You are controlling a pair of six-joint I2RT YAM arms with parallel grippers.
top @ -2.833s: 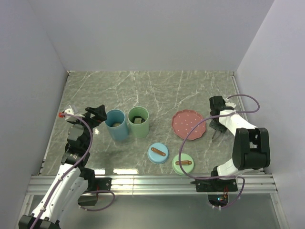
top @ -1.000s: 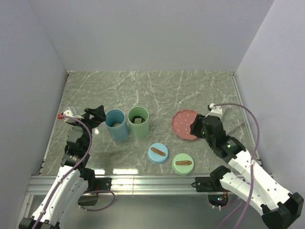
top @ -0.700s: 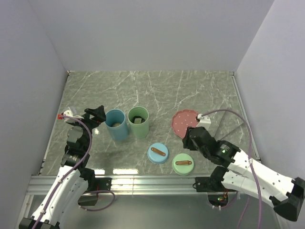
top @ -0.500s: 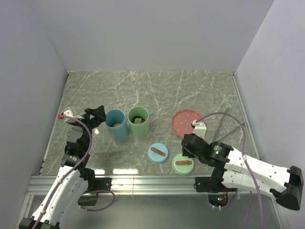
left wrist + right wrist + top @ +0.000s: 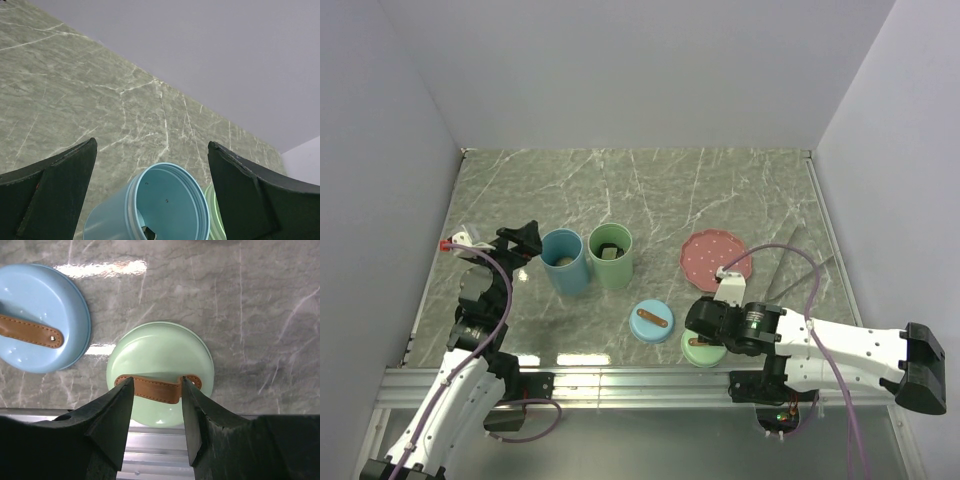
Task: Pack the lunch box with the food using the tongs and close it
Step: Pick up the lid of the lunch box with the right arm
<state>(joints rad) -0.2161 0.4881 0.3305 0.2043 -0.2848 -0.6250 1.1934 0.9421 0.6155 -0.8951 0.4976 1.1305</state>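
Grey-green marble tabletop [image 5: 720, 190], pale walls. At its near edge the right gripper [image 5: 155, 381], beside the pink plate [image 5: 715, 258] a moment ago, hangs over the green lid [image 5: 165, 347], jaws half apart astride its brown strap [image 5: 152, 389], gripping nothing. The blue lid [image 5: 651, 321] lies just left. Farther back, toward the left edge, the blue cup [image 5: 566, 277] and green cup [image 5: 612, 276] each hold food [image 5: 609, 251]. The left gripper [image 5: 151, 144] gapes wide beside the blue one.

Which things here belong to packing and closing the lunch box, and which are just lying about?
Part of the job:
- green lid, under the right gripper
- blue lid
- green tub and blue tub, each with food inside
- what looks like the tongs, right of the plate

Lying about:
- pink plate, bare
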